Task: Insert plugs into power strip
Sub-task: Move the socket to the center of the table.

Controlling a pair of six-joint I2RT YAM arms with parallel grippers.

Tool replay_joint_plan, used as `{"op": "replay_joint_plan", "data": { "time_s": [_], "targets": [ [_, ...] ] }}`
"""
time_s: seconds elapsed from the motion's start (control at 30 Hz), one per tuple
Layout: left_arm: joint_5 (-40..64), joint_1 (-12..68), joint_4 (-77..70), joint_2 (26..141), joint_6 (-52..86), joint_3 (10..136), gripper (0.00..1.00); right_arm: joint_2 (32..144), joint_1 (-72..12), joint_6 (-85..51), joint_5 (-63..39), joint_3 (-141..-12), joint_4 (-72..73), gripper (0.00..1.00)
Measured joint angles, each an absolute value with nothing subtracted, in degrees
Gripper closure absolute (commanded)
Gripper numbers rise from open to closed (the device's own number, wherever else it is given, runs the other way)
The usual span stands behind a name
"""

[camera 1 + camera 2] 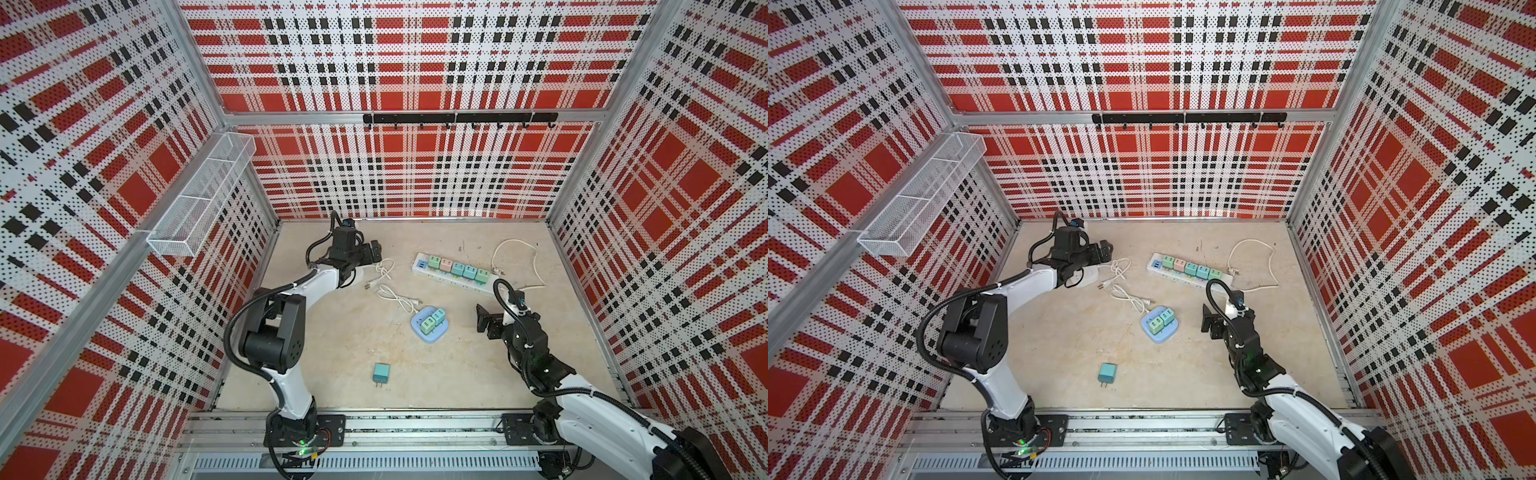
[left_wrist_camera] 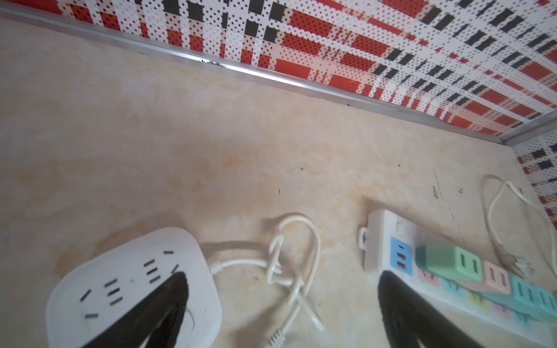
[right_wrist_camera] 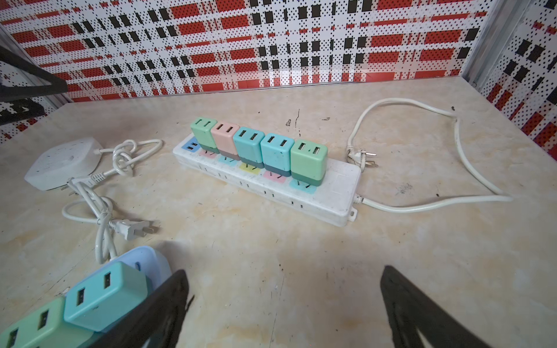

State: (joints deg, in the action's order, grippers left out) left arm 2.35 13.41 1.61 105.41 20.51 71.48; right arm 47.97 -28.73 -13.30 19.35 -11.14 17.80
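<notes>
So, both grippers spread wide, nothing held: left gripper (image 1: 372,252) near white socket block (image 2: 132,286), right gripper (image 1: 482,319) beside blue socket base (image 1: 417,332) w/ two plugs (image 1: 431,321). Five plugs (image 1: 458,269) sit in long power strip (image 1: 446,279); teal plug (image 1: 379,372) lies loose on table (image 1: 332,332), prongs twd front.

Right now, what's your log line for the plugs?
long strip: five plugs in | blue strip: two in | teal plug: loose | left hand: open | right hand: open
</notes>
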Motion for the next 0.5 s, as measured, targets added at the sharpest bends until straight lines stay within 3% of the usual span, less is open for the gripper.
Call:
{"op": "replay_joint_plan", "data": {
  "time_s": [0.23,0.5],
  "targets": [
    [-6.0,13.1,12.6,117.3,17.9,87.3,0.01,48.9,-28.7,-13.2,18.8,-11.1,18.1,0.0],
    [-7.9,10.8,22.9,127.6,16.2,100.8,0.0,49.2,-28.7,-13.1,18.5,-11.1,18.3,0.0]
  ]
}}
